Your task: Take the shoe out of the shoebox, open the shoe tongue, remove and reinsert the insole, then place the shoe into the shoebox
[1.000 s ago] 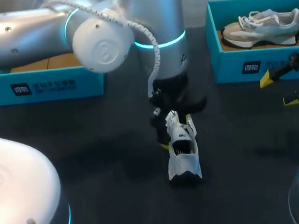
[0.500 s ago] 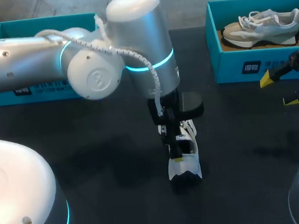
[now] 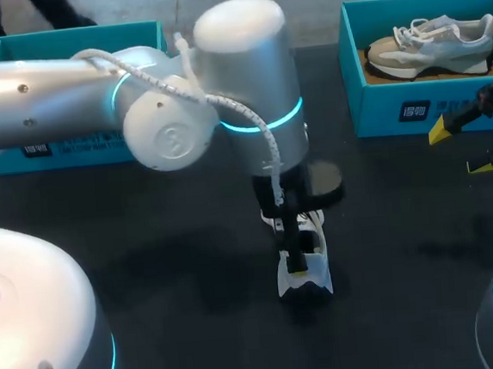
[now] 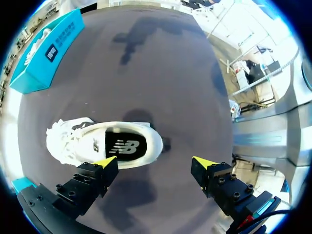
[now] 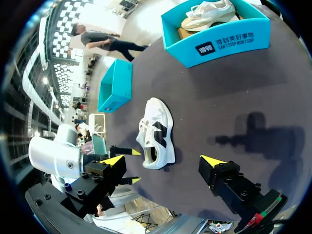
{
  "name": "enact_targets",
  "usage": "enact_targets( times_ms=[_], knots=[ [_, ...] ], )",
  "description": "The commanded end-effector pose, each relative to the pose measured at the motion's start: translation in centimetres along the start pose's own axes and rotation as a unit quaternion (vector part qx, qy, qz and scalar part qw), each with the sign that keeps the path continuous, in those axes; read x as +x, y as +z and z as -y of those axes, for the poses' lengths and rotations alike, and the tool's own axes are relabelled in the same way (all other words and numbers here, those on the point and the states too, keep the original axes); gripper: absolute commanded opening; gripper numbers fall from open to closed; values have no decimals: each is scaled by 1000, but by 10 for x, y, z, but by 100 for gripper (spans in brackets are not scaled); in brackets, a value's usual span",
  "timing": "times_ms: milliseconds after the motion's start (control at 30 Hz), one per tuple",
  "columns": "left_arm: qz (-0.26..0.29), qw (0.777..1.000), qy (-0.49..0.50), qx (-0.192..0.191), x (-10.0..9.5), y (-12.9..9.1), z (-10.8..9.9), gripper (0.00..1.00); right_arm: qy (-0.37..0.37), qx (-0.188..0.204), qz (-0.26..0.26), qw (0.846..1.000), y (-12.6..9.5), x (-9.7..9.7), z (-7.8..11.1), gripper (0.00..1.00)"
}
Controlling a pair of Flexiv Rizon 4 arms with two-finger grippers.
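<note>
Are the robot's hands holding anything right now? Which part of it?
Nothing is held. The left gripper hangs open over the white shoe, and the right gripper is open too, away from it.

The left gripper (image 3: 298, 253) is seen held down directly over a white shoe (image 3: 311, 275), and only the shoe's nearer end is left uncovered on the dark table (image 3: 176, 268). The right gripper (image 3: 461, 150) is held well apart to that claw's right, its yellow-tipped fingers spread with nothing between them. Just beyond the right claw a teal shoebox (image 3: 378, 112) is seen, with a grey shoe (image 3: 429, 46) laid in it. A second teal box (image 3: 71, 150) is partly hidden behind the left arm (image 3: 40, 90).
</note>
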State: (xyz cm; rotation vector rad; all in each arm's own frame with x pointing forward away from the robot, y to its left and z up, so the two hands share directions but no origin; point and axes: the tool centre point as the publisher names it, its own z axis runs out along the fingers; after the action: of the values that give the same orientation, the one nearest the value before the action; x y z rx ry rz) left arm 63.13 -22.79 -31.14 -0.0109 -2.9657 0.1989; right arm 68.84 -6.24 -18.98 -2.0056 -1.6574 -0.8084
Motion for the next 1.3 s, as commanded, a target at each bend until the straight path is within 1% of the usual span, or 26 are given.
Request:
enact_targets(
  times_ms=[33,267,567,733,967,1300],
  knots=[
    [-2,999,5,-35,-1,13,21,100,1,0,2,1000,1,0,0,100],
    [-2,999,-5,-44,-6,33,27,100,1,0,2,1000,1,0,0,100],
    [-11,998,-5,-57,-11,48,25,100,1,0,2,1000,1,0,0,100],
    [-7,998,-5,-61,-9,55,23,100,1,0,2,1000,1,0,0,100],
    [19,998,-13,-51,2,64,18,100,1,0,2,1000,1,0,0,100],
    [22,999,-26,-41,2,79,14,100,1,0,2,1000,1,0,0,100]
  ],
)
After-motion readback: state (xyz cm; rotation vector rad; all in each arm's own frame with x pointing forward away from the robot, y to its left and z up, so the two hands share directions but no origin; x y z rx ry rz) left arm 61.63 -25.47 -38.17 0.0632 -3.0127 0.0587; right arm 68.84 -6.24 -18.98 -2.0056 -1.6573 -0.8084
